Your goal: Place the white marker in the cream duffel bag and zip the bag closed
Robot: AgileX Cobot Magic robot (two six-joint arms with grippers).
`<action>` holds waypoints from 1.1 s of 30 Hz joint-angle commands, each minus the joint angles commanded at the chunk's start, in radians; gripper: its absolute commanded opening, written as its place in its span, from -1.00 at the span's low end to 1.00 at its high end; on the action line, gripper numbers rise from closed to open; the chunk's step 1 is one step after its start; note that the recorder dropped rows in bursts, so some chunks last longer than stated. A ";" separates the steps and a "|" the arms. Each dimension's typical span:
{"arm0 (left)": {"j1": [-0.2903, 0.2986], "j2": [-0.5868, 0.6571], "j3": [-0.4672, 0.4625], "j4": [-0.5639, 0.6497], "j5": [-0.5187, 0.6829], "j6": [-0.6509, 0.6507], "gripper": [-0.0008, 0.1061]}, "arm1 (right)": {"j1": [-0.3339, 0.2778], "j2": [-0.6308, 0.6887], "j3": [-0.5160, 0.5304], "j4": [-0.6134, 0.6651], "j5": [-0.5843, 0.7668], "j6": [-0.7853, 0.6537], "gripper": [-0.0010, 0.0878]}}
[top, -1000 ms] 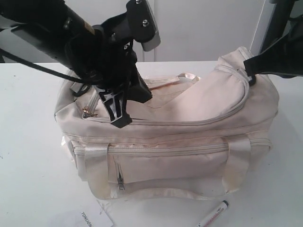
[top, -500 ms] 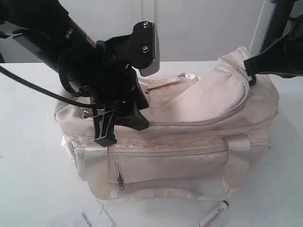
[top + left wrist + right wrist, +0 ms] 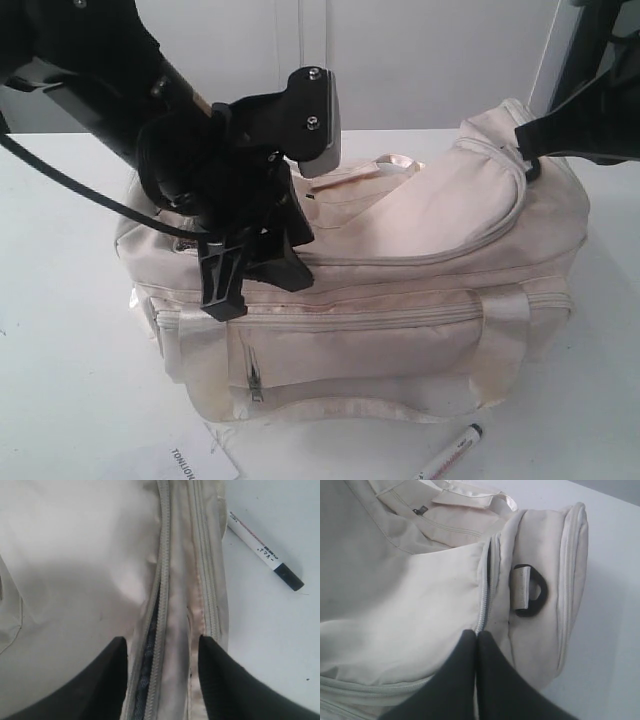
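While its two fingers [image 3: 107, 680] stand apart, the left gripper [image 3: 162, 641] hangs over the left end of the bag [image 3: 400, 300], and nothing is held between them. The fingers straddle the top zip [image 3: 162, 555], one on each side of it. Between them the zip gapes a little and dark lining shows in the slit. Farther from the gripper the teeth are closed. Whether the fingertips touch the fabric cannot be told.

The right gripper [image 3: 477, 636] has its fingers pressed together, clamped on the bag's fabric where the zip runs out at the far right end. Just beside its tips a black ring [image 3: 530, 590] hangs from a cream tab. That end of the bag stands higher than the left end.

The bag sits on a white table [image 3: 60, 350], its long front side toward the near edge, with two handle straps and a front pocket on that side.

The marker [image 3: 450, 452] is outside the bag. It lies flat on the table near the bag's right front corner, apart from it, its dark cap pointing left and toward the near edge. A white tag [image 3: 195, 462] with black letters lies at the near edge, left of the marker and well apart from it.
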 joint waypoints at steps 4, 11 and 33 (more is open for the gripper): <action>0.002 0.012 0.000 0.002 0.000 -0.010 -0.36 | 0.000 0.000 0.000 0.000 0.000 0.000 -0.98; 0.002 0.019 0.000 0.016 -0.027 -0.044 -0.99 | 0.000 0.000 0.000 0.000 0.000 0.000 -0.98; 0.002 -0.026 -0.002 0.109 -0.228 -0.207 -0.99 | 0.000 0.000 0.000 0.000 -0.004 0.000 -0.98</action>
